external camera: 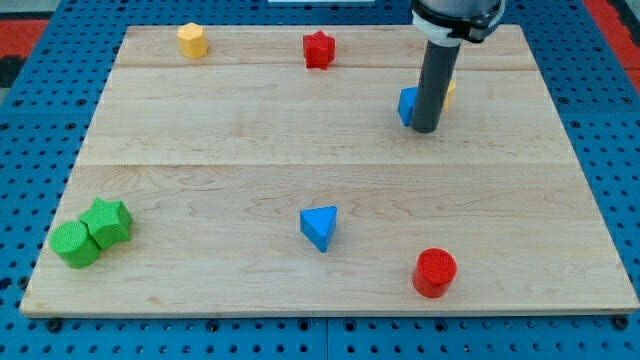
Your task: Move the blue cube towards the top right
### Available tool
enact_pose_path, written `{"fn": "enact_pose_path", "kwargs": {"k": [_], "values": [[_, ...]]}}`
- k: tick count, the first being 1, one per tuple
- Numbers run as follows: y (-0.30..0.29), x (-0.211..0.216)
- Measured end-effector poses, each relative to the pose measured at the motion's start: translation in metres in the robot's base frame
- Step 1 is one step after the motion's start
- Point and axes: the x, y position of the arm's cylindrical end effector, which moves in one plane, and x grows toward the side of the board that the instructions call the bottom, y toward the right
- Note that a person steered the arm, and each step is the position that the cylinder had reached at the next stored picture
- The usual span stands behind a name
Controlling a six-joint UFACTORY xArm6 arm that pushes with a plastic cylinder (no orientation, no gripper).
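The wooden board (330,170) fills most of the view, pale and smooth, resting on a blue pegboard surface (30,120). Over its upper right part stands my rod (436,85), with my tip (424,130) down on the wood, touching or just in front of the blue cube (406,105), which shows only as a sliver at the rod's left edge; a bit of a yellow block (451,92) peeks out on the rod's right, shape unclear. There are no jaws here to spread or press, only the bare rod end. Lower down lie a blue triangular block (320,227) near the middle, a red cylinder (434,272) at the bottom right, and two green blocks (93,233) touching each other at the bottom left. Along the top sit a yellow hexagonal block (193,40) and a red star-shaped block (318,49). The cube looks small, light and rigid, likely to slide easily on the wood; I judge it wants a push square on its lower-left face, since an off-centre push would spin it away.
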Motion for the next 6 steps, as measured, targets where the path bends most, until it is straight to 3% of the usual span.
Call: {"fn": "enact_pose_path", "kwargs": {"k": [2,4,6], "values": [[-0.008,-0.045],[-0.018,-0.063],[-0.065,-0.079]]}}
